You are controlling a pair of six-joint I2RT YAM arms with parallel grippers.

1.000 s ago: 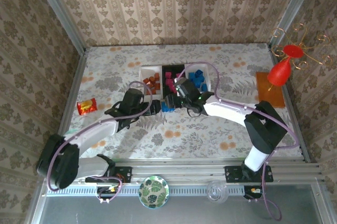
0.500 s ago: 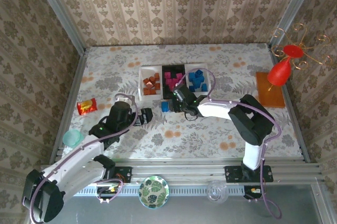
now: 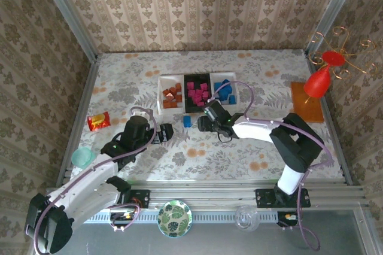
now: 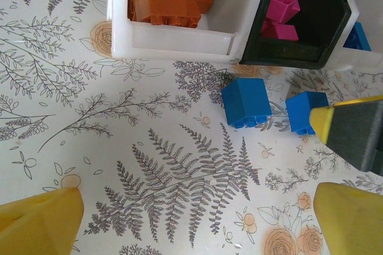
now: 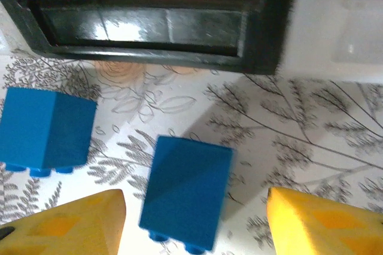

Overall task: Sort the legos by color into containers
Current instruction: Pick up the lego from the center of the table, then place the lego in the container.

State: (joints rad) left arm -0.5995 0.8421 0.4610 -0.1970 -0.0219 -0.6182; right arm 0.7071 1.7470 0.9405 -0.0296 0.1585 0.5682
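From above, three containers line up at upper centre: left white tray (image 3: pixel 171 79) with orange legos, black tray (image 3: pixel 197 77) with pink, right white tray (image 3: pixel 218 77) with blue. One loose blue lego (image 3: pixel 187 121) lies below them, between left gripper (image 3: pixel 163 132) and right gripper (image 3: pixel 205 124). The left wrist view counts two on the table, adding a second blue lego (image 4: pixel 306 112) at centre right; the left gripper's fingers are spread and empty. In the right wrist view, that second lego lies low in the frame between the right gripper's parted fingers, touching neither.

Two loose blue legos (image 4: pixel 246 102) lie side by side just at six o'clock of the black container (image 4: pixel 287 58), which holds magenta legos (image 4: pixel 281 9).
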